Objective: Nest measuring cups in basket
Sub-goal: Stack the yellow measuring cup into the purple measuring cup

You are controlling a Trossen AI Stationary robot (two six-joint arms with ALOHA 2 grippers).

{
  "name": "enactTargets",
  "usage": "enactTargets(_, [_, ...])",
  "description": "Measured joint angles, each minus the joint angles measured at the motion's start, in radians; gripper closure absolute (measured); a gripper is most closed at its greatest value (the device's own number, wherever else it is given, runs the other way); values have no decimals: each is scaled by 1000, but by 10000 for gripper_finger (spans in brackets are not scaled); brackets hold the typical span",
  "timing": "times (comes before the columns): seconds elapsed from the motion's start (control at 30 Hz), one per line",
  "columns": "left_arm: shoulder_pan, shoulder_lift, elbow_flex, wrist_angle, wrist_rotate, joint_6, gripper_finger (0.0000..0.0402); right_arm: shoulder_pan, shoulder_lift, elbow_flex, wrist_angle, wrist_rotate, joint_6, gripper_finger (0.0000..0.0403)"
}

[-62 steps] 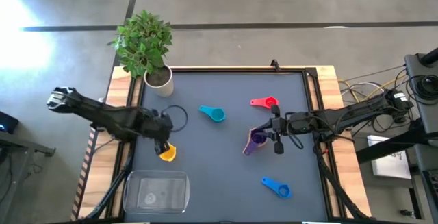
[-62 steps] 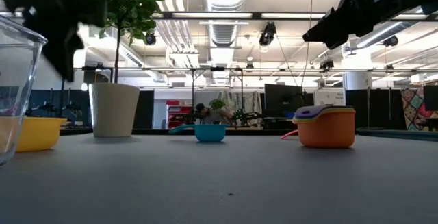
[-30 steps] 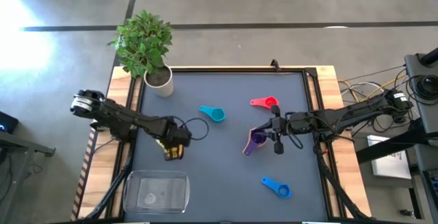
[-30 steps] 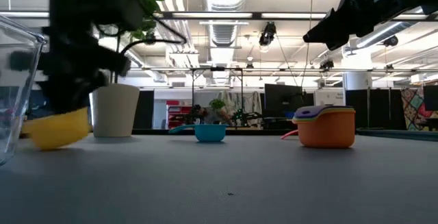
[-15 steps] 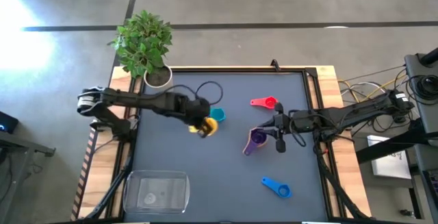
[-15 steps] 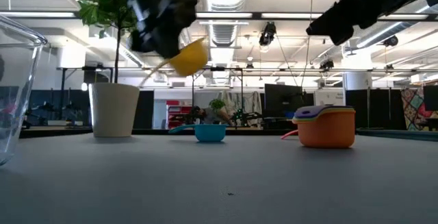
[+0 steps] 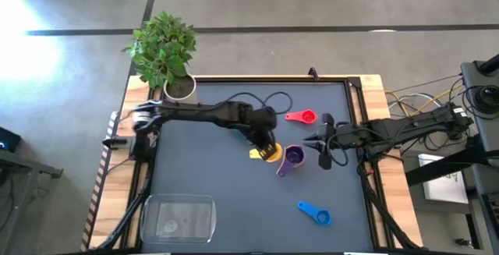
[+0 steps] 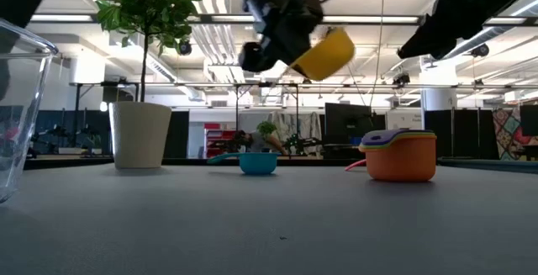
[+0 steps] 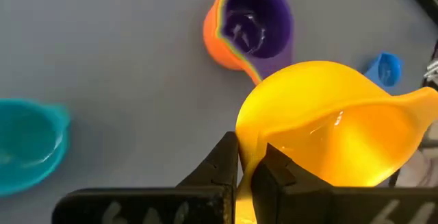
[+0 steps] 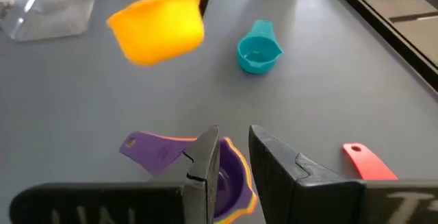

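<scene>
Since a moment ago the left gripper (image 7: 265, 147) has swung across the table from beside the plant pot (image 7: 181, 89) to the middle, carrying the yellow cup (image 7: 269, 153) with it. Its fingers (image 9: 226, 166) are pinched fully together on the cup's rim, and in the low view the cup hangs tilted well clear of the table (image 7: 234, 185). Just beyond the held cup, on the side away from the left arm's base, sits the nested stack with the purple cup (image 7: 291, 157) on top and orange and green rims showing under it in the low view.

The teal cup (image 8: 256, 162) rests on the table behind the left gripper. The red-pink cup (image 7: 302, 116) lies near, toward the far edge. The blue cup (image 7: 315, 213) lies well apart toward the near edge. The basket (image 7: 176, 218) sits well behind the left gripper, at the near left corner.

The right gripper (image 7: 326, 150) hovers just beside the purple stack, its fingers a narrow gap apart and holding nothing.
</scene>
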Motion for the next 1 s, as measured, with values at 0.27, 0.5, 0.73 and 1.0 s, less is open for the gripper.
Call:
enactTargets(0.27, [3,259,404,-235,0,91,401,0,-73,-3,-49,1,16,335])
enactTargets(0.5, [19,348,449,-179,88,48,401,3,-142,-8,-93,2,18,335])
enactTargets(0.73, [31,348,367,-102,108,25,401,4,-157,-16,-145,8,44,335])
enactTargets(1.0, [27,343,427,-148,50,115,401,3,-20,-62,-212,-81,171,335])
